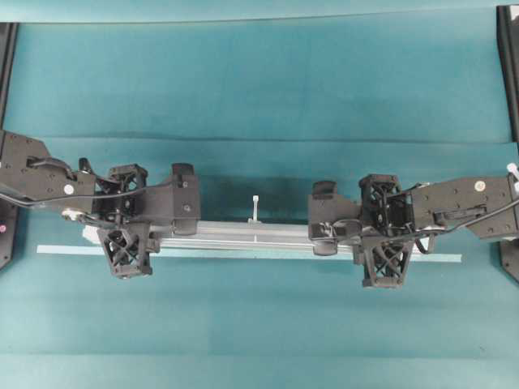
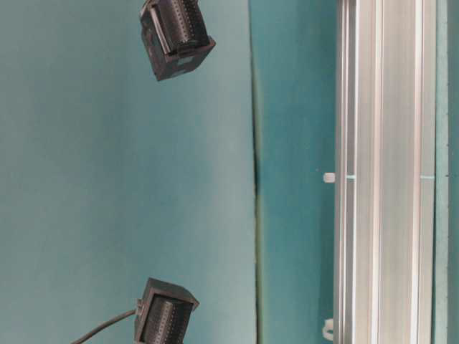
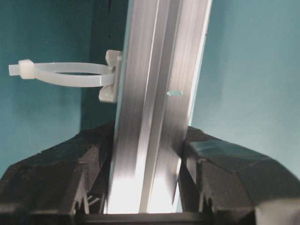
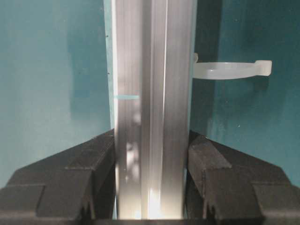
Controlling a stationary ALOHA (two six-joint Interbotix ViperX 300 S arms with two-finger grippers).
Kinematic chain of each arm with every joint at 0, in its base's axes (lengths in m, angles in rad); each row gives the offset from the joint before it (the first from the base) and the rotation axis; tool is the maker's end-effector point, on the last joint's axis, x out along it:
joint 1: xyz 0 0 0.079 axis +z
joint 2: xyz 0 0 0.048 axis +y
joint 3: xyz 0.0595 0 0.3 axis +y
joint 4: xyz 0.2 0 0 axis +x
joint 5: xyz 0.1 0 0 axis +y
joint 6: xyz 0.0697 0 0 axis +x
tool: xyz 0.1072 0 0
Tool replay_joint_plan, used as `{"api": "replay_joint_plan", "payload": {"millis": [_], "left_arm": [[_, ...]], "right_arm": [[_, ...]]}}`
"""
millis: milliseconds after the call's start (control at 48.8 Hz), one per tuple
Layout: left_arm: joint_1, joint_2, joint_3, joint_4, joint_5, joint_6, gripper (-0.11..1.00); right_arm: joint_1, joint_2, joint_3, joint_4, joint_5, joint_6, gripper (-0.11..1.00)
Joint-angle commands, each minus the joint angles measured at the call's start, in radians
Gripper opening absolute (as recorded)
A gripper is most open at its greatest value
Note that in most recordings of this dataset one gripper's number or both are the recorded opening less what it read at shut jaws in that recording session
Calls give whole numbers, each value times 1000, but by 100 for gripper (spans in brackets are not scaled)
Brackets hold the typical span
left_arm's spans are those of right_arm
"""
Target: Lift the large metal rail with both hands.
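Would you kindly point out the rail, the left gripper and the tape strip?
rail (image 1: 243,234): overhead view, bare middle stretch between the arms.
left gripper (image 3: 147,159): left wrist view, between its jaws, shut on the rail.
tape strip (image 1: 243,253): overhead view, midway along it.

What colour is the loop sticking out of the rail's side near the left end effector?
Translucent white; the loop shows best in the left wrist view, against the silver rail.

Large metal rail (image 3: 157,108) running up the middle, silver and grooved, clamped between the black jaws of the left gripper (image 3: 145,187). White looped zip tie (image 3: 65,74) sticking out leftward from its left edge, over teal cloth (image 3: 253,70).
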Motion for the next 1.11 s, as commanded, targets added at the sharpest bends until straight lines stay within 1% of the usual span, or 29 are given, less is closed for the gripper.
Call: {"api": "replay_joint_plan", "payload": {"millis": [0, 246, 390, 738, 1087], "left_arm": [[0, -6, -6, -5, -34, -55, 37], [-6, -8, -2, -8, -57, -97, 37], [-8, -8, 3, -5, -61, -98, 37], [-37, -8, 2, -5, -66, -104, 37], [-40, -8, 0, -5, -69, -98, 37]], "right_arm": [[-3, 12, -12, -3, -46, -9, 38], [-17, 12, -12, -3, -44, -14, 38], [-26, 12, -11, -21, -43, -17, 38], [-25, 12, -5, -18, -41, -15, 38], [-25, 15, 8, -18, -46, -8, 38]]}}
